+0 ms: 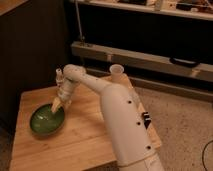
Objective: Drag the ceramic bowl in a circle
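The ceramic bowl (47,121) is round, shallow and glossy dark green. It sits on the left part of the wooden table (75,145). My white arm reaches from the lower right over the table. My gripper (58,105) points down at the bowl's far right rim and touches or overlaps it.
A small pale bottle (59,76) stands behind the arm near the table's back edge. A dark wall is to the left. A metal shelf rail (150,62) runs behind the table. Speckled floor lies to the right.
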Robot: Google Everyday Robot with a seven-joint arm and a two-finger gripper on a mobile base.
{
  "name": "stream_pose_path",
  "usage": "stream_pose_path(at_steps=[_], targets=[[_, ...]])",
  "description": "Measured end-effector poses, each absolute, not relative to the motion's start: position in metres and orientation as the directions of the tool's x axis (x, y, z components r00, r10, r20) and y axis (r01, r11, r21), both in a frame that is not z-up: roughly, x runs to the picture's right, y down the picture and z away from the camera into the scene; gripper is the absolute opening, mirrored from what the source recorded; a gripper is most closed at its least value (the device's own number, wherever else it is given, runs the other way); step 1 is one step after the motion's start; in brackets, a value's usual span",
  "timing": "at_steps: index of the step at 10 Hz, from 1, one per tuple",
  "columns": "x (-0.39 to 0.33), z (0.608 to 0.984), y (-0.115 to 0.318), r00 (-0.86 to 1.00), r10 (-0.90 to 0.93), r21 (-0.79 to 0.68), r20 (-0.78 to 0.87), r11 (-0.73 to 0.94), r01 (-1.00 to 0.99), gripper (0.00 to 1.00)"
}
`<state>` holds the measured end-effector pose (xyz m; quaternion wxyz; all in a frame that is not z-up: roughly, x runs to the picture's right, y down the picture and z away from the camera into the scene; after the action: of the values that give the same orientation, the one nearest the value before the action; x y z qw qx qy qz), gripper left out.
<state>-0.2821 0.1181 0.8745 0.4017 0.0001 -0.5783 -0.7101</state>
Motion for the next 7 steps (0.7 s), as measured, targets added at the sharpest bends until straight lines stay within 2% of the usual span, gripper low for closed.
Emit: stream_pose_path(at_steps=[7], targets=[[-0.2884,0.8791,0.1204,-0.686,-0.556,0.822,0.469,-0.009,0.569,0.57]])
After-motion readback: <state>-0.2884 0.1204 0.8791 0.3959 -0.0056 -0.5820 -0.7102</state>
